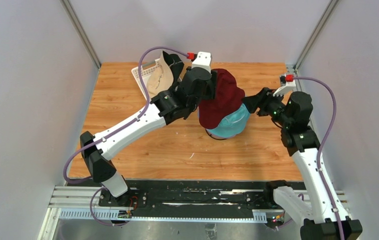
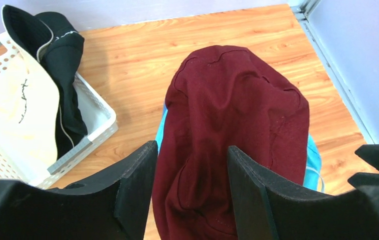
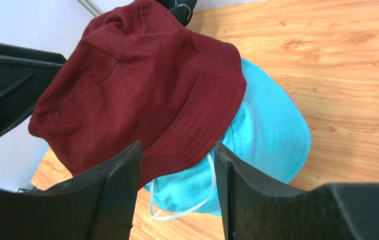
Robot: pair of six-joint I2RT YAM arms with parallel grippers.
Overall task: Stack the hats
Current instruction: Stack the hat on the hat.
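At the centre of the table, the dark red hat lies skewed over the teal hat, one side hanging low. Left gripper: fingers spread, straddling that hanging fold, not pinching it. Right gripper: fingers also apart at the opposite brim, holding nothing. Judgement: square the red crown over the teal before withdrawing. Beige hat and black hat sit in the white basket, back left. Only the left arm crowds that route.

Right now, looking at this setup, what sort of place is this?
Probably a robot lab work cell, not a home: a left arm and right arm bolted to a metal rail, and a wooden table boxed in by plain grey panels on metal posts.
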